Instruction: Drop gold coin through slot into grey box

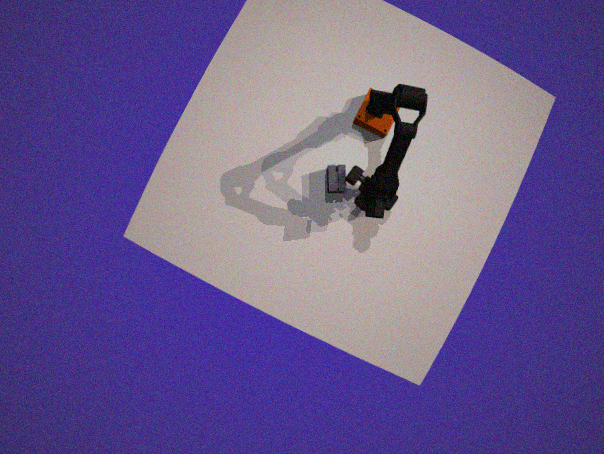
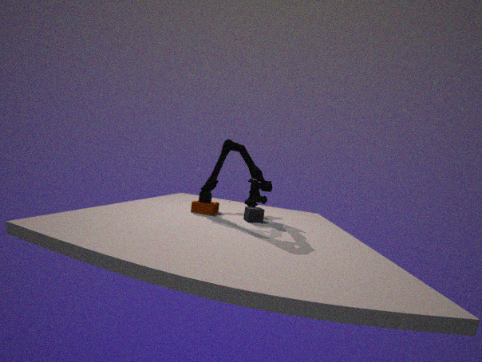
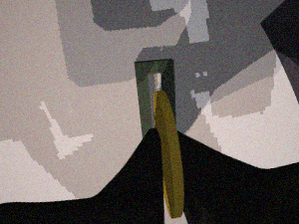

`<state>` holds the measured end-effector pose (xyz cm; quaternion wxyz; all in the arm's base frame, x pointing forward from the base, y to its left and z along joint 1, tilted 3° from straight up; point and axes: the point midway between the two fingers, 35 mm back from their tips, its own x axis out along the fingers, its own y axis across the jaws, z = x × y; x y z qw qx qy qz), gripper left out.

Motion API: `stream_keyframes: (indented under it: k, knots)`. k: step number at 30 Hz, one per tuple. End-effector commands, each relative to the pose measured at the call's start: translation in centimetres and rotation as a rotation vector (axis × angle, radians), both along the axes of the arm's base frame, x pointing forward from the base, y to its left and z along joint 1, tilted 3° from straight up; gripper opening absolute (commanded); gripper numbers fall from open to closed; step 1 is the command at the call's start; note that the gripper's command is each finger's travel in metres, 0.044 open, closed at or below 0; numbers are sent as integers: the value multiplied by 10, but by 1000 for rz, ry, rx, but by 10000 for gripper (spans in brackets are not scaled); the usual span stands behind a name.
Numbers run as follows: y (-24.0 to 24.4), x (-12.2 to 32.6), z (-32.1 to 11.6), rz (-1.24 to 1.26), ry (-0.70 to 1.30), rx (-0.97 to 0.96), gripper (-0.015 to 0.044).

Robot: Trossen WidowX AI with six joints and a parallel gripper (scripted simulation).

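Observation:
My gripper (image 3: 158,135) is shut on the gold coin (image 3: 171,173), seen nearly edge-on between the black fingertips in the wrist view. The coin is upright and leans slightly. Its far end is over the slot of the dark-green holder (image 3: 144,94); the holder's near part is hidden behind the fingers. I cannot tell whether the coin's lower edge still sits in the holder. The closed grey box (image 1: 336,179) (image 2: 254,215) stands close beside the gripper, with its narrow slot visible in the lid in the top view. Both coin and holder are hidden in the top and exterior views.
The orange arm base (image 1: 372,121) (image 2: 205,208) stands behind the grey box. A dark corner, probably of the grey box (image 3: 288,41), shows at the upper right of the wrist view. Arm shadows cross the pale table top (image 1: 280,280) (image 2: 140,239).

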<state>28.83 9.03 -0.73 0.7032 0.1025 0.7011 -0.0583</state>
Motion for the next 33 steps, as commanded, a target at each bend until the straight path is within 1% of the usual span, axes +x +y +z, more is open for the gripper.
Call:
stream_keyframes:
  k: [1,33]
  knots:
    - [0,1,1,-4,-2,-3,0]
    - [-4,2,81,-4,-3,-3,0]
